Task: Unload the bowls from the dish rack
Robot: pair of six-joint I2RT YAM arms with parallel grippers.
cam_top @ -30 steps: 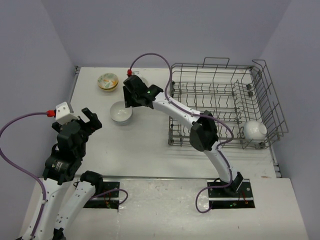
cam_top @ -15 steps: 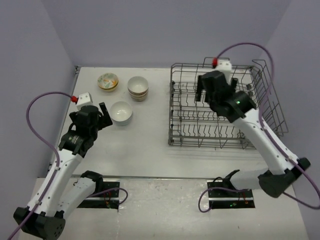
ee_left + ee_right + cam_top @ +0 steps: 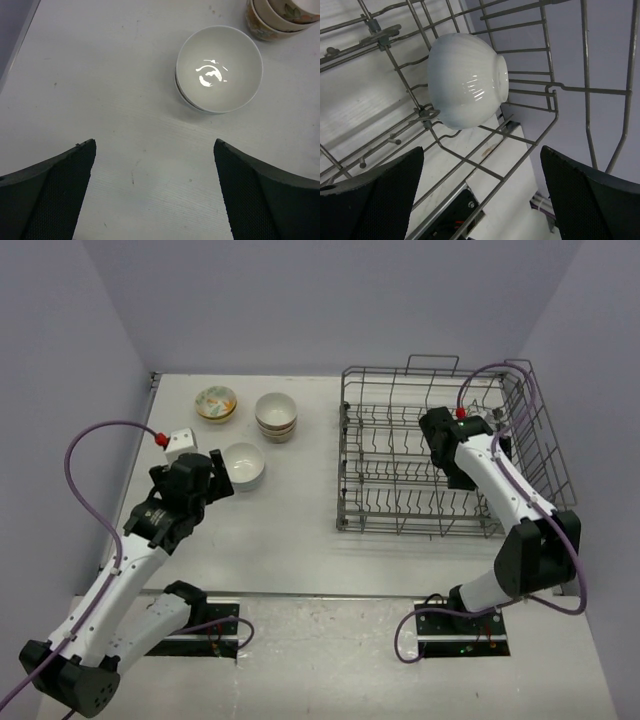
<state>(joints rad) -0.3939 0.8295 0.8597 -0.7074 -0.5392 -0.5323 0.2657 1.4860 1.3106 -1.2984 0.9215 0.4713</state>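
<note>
The grey wire dish rack [image 3: 395, 372] stands on the right of the table. One white ribbed bowl [image 3: 465, 80] leans on its side against the tines at a corner of the rack [image 3: 520, 135]; in the top view my right arm hides it. My right gripper [image 3: 465, 475] is above the rack, open and empty [image 3: 482, 195], a short way from that bowl. On the left, a white bowl [image 3: 242, 465] sits on the table. My left gripper [image 3: 215, 478] is open and empty [image 3: 155, 195] just short of this bowl [image 3: 219, 67].
A stack of cream bowls [image 3: 276, 415] and a floral bowl [image 3: 215, 402] sit at the back left of the table. The stack also shows at the upper right of the left wrist view [image 3: 280, 17]. The rack's raised wire side is near my right gripper.
My right arm has swung from the left side of the table back over the rack toward its right end. My left gripper has moved closer to the white bowl.
</note>
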